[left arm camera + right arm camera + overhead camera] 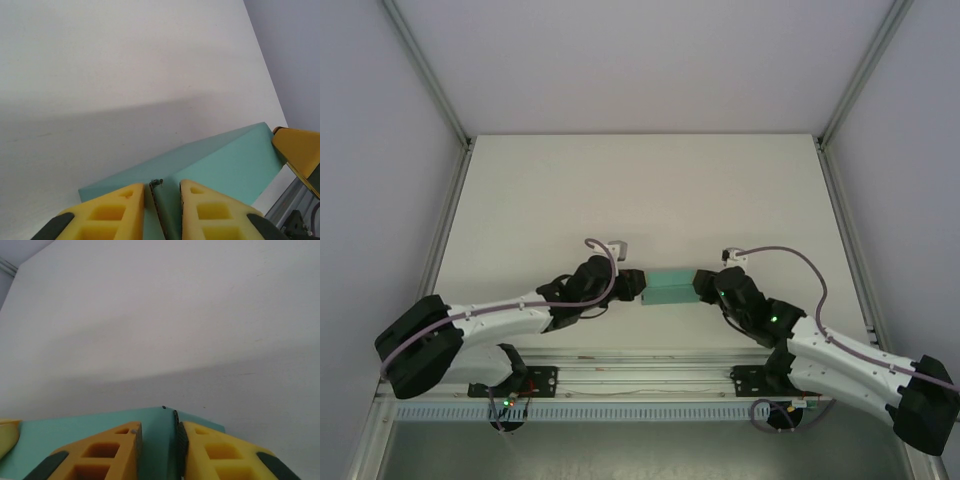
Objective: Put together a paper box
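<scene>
From above we see the paper box (670,287), a small plain teal block, lying lengthwise between the two tools near the front middle of the white table (640,190). The left tool (638,285) meets its left end and the right tool (701,283) its right end, both arms bending inward from their bases at the near rail (640,377). In the left wrist view the yellow fingers (120,200) of the left tool stand close together with a thin upright edge of the card between them. We read this as the fingers closing around the box end, with the teal side of the box running away to the upper right. At the far end of that side a yellow finger of the right tool shows at the right margin, touching the box corner. In the right wrist view the right tool's fingers (207,439) are likewise on either side of a narrow teal edge, but opening around it, with the dark pad of the right-hand finger lying against the card. The top face of the box stretches off to the left, where a bit of the left tool's yellow finger shows. Whether the box rests on the table or hangs just above it we cannot tell. A soft shadow lies on the table beyond it.
</scene>
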Motion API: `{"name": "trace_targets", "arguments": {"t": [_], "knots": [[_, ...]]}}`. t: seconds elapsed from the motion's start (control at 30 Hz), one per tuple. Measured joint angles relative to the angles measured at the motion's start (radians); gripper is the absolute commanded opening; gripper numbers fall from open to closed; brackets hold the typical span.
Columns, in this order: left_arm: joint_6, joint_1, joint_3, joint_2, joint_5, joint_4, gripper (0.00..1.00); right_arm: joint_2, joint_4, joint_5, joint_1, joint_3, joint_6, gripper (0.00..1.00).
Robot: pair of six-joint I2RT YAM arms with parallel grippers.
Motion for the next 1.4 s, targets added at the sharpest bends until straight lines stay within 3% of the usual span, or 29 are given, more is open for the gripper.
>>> {"name": "trace_targets", "arguments": {"t": [0.07, 0.2, 0.27, 0.5, 0.77, 0.93, 1.03, 1.07, 1.13, 1.23, 1.33, 1.4], "knots": [[0.015, 0.000, -0.009, 0.014, -0.002, 0.039, 0.11, 0.002, -0.033, 0.008, 0.000, 0.007, -0.009, 0.29], [0.053, -0.001, -0.055, 0.020, -0.014, 0.136, 0.09, 0.005, -0.063, 0.013, 0.000, 0.022, -0.027, 0.27], [0.079, -0.010, -0.074, 0.030, -0.037, 0.183, 0.02, 0.006, -0.048, 0.010, 0.000, 0.017, -0.039, 0.23], [0.135, -0.033, -0.077, 0.087, -0.141, 0.282, 0.00, -0.010, 0.146, 0.036, -0.010, -0.077, -0.072, 0.11], [0.140, -0.066, -0.051, 0.122, -0.225, 0.293, 0.00, -0.066, 0.185, 0.050, -0.014, -0.122, -0.077, 0.05], [0.140, -0.082, -0.042, 0.079, -0.220, 0.220, 0.27, -0.081, 0.166, 0.043, -0.013, -0.122, -0.077, 0.06], [0.140, -0.087, -0.015, 0.042, -0.216, 0.117, 0.32, -0.081, 0.153, 0.039, -0.013, -0.116, -0.078, 0.13], [0.140, -0.087, 0.009, 0.036, -0.216, 0.064, 0.37, -0.078, 0.143, 0.036, -0.013, -0.109, -0.080, 0.16], [0.144, -0.087, 0.058, 0.035, -0.218, -0.035, 0.64, -0.069, 0.117, 0.035, -0.013, -0.092, -0.077, 0.20], [0.137, -0.085, 0.144, 0.049, -0.217, -0.199, 0.69, -0.051, 0.046, 0.032, -0.013, -0.042, -0.077, 0.26], [0.141, -0.083, 0.240, 0.068, -0.214, -0.353, 0.96, -0.029, -0.042, 0.032, -0.011, 0.025, -0.077, 0.36], [0.136, -0.076, 0.301, 0.077, -0.201, -0.443, 1.00, -0.020, -0.094, 0.032, -0.008, 0.077, -0.083, 0.43]]}}
